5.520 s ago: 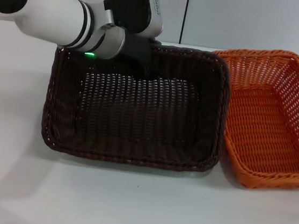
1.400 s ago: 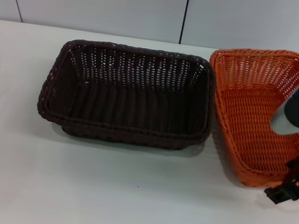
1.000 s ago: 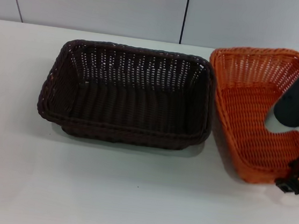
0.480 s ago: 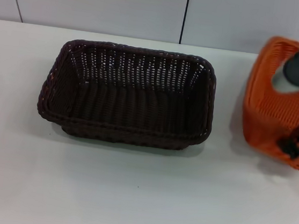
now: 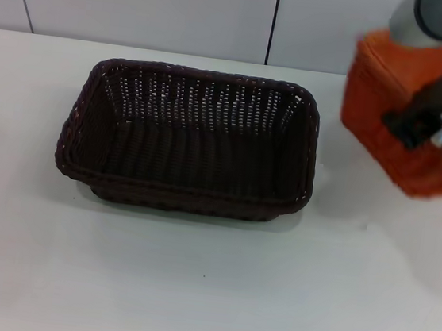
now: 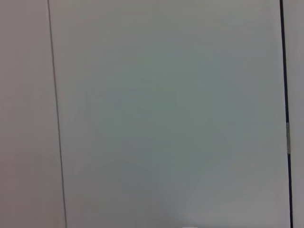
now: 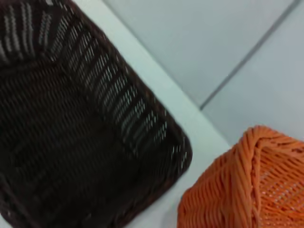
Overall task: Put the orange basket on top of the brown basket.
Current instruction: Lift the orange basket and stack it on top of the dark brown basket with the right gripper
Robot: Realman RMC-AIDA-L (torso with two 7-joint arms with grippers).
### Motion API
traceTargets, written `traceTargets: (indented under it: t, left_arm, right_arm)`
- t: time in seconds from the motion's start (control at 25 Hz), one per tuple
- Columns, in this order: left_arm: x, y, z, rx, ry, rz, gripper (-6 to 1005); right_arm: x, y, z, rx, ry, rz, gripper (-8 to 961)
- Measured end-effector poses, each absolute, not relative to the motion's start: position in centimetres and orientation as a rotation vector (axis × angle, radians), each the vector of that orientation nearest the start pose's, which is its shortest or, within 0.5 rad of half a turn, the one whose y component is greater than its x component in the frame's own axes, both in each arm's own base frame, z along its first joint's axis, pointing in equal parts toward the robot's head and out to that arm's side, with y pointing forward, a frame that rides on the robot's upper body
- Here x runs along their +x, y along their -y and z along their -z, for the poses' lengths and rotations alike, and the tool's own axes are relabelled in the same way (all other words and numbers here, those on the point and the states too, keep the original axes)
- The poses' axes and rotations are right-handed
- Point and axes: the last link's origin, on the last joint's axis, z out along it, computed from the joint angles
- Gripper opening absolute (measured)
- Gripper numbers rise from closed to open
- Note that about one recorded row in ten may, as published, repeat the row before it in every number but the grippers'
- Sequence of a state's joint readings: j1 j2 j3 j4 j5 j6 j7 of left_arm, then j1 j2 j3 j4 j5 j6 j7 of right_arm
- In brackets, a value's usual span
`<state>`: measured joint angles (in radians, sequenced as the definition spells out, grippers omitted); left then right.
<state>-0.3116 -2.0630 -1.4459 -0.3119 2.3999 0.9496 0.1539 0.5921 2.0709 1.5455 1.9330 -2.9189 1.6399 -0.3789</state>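
Note:
The brown basket (image 5: 188,138) sits on the white table (image 5: 191,290), left of centre in the head view. The orange basket (image 5: 387,112) is lifted off the table at the far right, tilted steeply, with an outer side wall facing me. My right gripper (image 5: 417,128) is shut on the orange basket's rim and holds it in the air. The right wrist view shows the brown basket (image 7: 71,128) below and a corner of the orange basket (image 7: 237,190) beside it. My left gripper is out of view; its wrist camera shows only a wall.
A pale panelled wall (image 5: 143,5) runs behind the table. White table surface lies in front of and to the left of the brown basket.
My right gripper has taken the orange basket by its rim, lifted it off the table and tipped it up. The left arm has left the head view. The brown basket has not moved lately.

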Motion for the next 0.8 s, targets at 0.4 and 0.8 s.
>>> traceTargets:
  t: [0.4,0.8]
  left_arm:
    - [-40.0,-31.2,-4.4,-1.199,0.69,0.408,813]
    - [-40.3,-30.7,-4.1,-1.193,0.725,0.434,813]
  right_arm:
    - [3.6,-33.0,-3.1,-2.369,0.354,0.596,182]
    - [3.3,-31.3,-2.1,-2.278,1.015,0.789,182]
